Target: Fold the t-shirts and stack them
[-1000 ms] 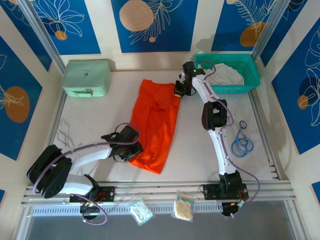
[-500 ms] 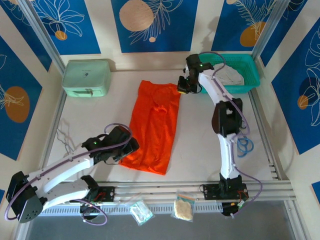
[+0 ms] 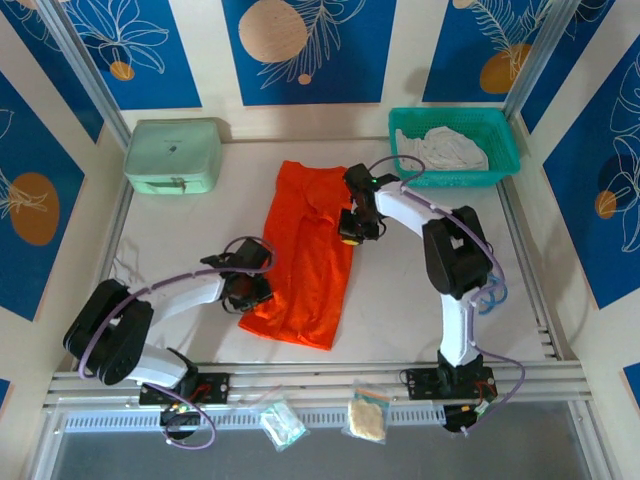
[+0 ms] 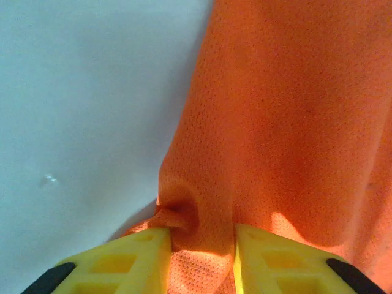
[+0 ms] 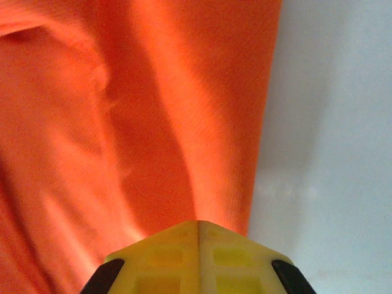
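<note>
The bright orange t-shirt [image 3: 305, 255] lies folded lengthwise down the middle of the table. My left gripper [image 3: 248, 295] sits at its lower left edge. In the left wrist view, the yellow fingers [image 4: 138, 254] squeeze a puckered bunch of the orange cloth [image 4: 288, 110], so this gripper [image 4: 202, 236] is shut on it. My right gripper [image 3: 350, 232] rests at the shirt's right edge, halfway up. Its tips [image 5: 199, 223] are pressed together over the orange cloth [image 5: 122, 122]; whether cloth is pinched between them I cannot tell. A white t-shirt [image 3: 450, 148] lies in the teal basket [image 3: 505, 165].
A mint-green hard case [image 3: 173, 155] stands at the back left. Blue cable loops [image 3: 485, 295] lie on the right of the table. Two small packets [image 3: 283, 420] [image 3: 367, 418] sit on the near rail. Bare white table [image 4: 79, 92] lies left of the shirt.
My right gripper has come from the shirt's top right corner by the basket down along its right edge. My left gripper has narrowed onto the cloth at the lower left edge.
</note>
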